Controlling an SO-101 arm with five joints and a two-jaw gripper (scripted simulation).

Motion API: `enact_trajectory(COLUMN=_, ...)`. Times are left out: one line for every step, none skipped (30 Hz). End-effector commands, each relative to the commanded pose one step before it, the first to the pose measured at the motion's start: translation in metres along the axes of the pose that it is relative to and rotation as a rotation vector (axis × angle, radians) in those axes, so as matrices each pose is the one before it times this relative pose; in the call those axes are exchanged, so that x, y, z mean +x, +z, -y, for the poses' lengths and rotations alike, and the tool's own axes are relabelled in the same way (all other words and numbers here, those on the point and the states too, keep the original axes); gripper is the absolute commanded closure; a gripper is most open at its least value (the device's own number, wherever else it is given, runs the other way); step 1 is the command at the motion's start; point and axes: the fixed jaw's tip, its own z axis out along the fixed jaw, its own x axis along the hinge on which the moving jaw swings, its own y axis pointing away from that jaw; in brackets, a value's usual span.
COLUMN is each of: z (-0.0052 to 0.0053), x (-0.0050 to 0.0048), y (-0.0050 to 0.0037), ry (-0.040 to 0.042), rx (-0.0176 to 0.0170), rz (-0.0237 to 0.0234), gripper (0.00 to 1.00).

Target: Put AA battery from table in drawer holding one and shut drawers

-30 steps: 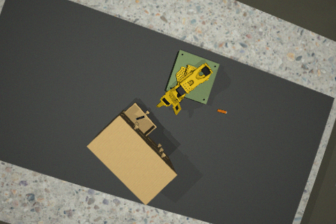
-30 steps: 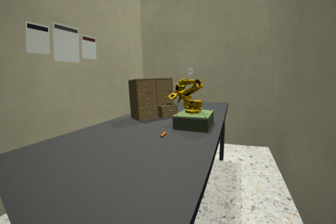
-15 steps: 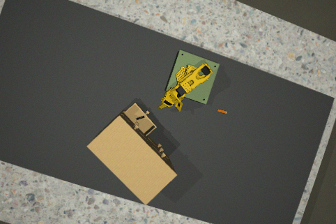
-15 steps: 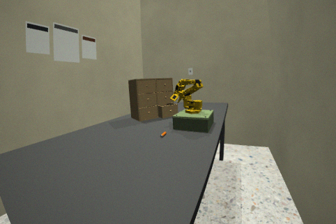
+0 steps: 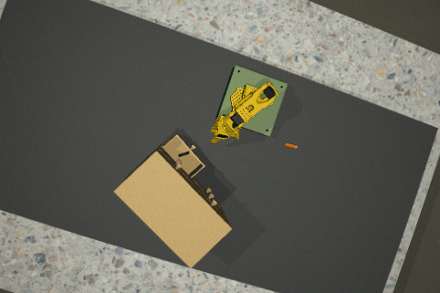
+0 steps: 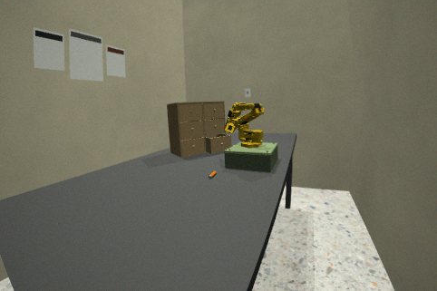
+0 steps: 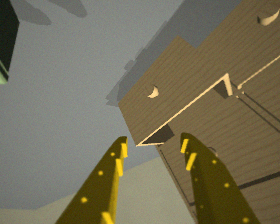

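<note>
Beside the drawer cabinet (image 5: 171,206), the claw (image 5: 222,136) is hovering narrowly parted and holding nothing; the AA battery (image 5: 290,146) is lying on the tabletop (image 5: 91,77) at the arm's four o'clock; bumping the open drawer (image 5: 183,154) risks pulling it out entirely.

The yellow arm (image 5: 248,104) folds down toward the frame's lower left, its pincer (image 7: 153,150) partly parted with nothing between the jaws.

Matt wood-grain drawer cabinet (image 5: 171,204); matt dark table (image 5: 91,77).
</note>
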Motion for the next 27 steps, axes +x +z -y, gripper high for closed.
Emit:
enact_trajectory(z=-0.00134, x=-0.002979, y=0.000789, ry=-0.10426, rx=-0.00242, rz=0.01228, gripper=0.79)
enact_trajectory(z=0.0001, x=0.000112, y=0.000002, ry=-0.02515, rx=0.00032, rz=0.00027, gripper=0.79)
enact_trajectory(z=0.0001, x=0.000113, y=0.000003, ry=-0.02515, rx=0.00032, rz=0.00027, gripper=0.79)
enact_trajectory(z=0.00011, x=0.000117, y=0.000002, ry=-0.02515, rx=0.00033, rz=0.00026, gripper=0.79)
enact_trajectory(z=0.00011, x=0.000118, y=0.000003, ry=-0.02515, rx=0.00033, rz=0.00026, gripper=0.79)
enact_trajectory(z=0.00011, x=0.000122, y=0.000002, ry=-0.02515, rx=0.00035, rz=0.00024, gripper=0.79)
enact_trajectory(z=0.00011, x=0.000123, y=0.000003, ry=-0.02515, rx=0.00034, rz=0.00024, gripper=0.79)
enact_trajectory(z=0.00011, x=0.000127, y=0.000003, ry=-0.02515, rx=0.00036, rz=0.00022, gripper=0.79)
enact_trajectory(z=0.00011, x=0.000128, y=0.000003, ry=-0.02515, rx=0.00035, rz=0.00022, gripper=0.79)
enact_trajectory(z=0.0, x=0.0, y=0.0, ry=0.0, rx=0.0, rz=0.0, gripper=0.79)
enact_trajectory(z=0.0, x=0.0, y=0.0, ry=0.0, rx=0.0, rz=0.0, gripper=0.79)
enact_trajectory(z=0.00012, x=0.000132, y=0.000003, ry=-0.02515, rx=0.00037, rz=0.00021, gripper=0.79)
enact_trajectory(z=0.00012, x=0.000133, y=0.000003, ry=-0.02515, rx=0.00037, rz=0.00021, gripper=0.79)
enact_trajectory(z=0.00012, x=0.000137, y=0.000003, ry=-0.02515, rx=0.00038, rz=0.00019, gripper=0.79)
enact_trajectory(z=0.00012, x=0.000139, y=0.000003, ry=-0.02515, rx=0.00037, rz=0.00019, gripper=0.79)
enact_trajectory(z=0.00012, x=0.000143, y=0.000003, ry=-0.02515, rx=0.00039, rz=0.00017, gripper=0.79)
enact_trajectory(z=0.00012, x=0.000144, y=0.000003, ry=-0.02515, rx=0.00038, rz=0.00017, gripper=0.79)
enact_trajectory(z=0.00012, x=0.000148, y=0.000003, ry=-0.02515, rx=0.00039, rz=0.00015, gripper=0.79)
enact_trajectory(z=0.00012, x=0.00015, y=0.000003, ry=-0.02515, rx=0.00039, rz=0.00015, gripper=0.79)
enact_trajectory(z=0.00013, x=0.000154, y=0.000003, ry=-0.02515, rx=0.0004, rz=0.00013, gripper=0.79)
enact_trajectory(z=0.00013, x=0.000155, y=0.000004, ry=-0.02515, rx=0.0004, rz=0.00013, gripper=0.79)
enact_trajectory(z=0.00013, x=0.00016, y=0.000003, ry=-0.02515, rx=0.00041, rz=0.00011, gripper=0.79)
enact_trajectory(z=0.00013, x=0.000161, y=0.000004, ry=-0.02515, rx=0.0004, rz=0.00011, gripper=0.79)
enact_trajectory(z=0.00013, x=0.000166, y=0.000003, ry=-0.02515, rx=0.00041, rz=0.00009, gripper=0.79)
enact_trajectory(z=0.00013, x=0.000167, y=0.000004, ry=-0.02515, rx=0.00041, rz=0.00009, gripper=0.79)
enact_trajectory(z=0.00013, x=0.000172, y=0.000003, ry=-0.02515, rx=0.00042, rz=0.00007, gripper=0.79)
enact_trajectory(z=0.0, x=0.0, y=0.0, ry=0.0, rx=0.0, rz=0.0, gripper=0.79)
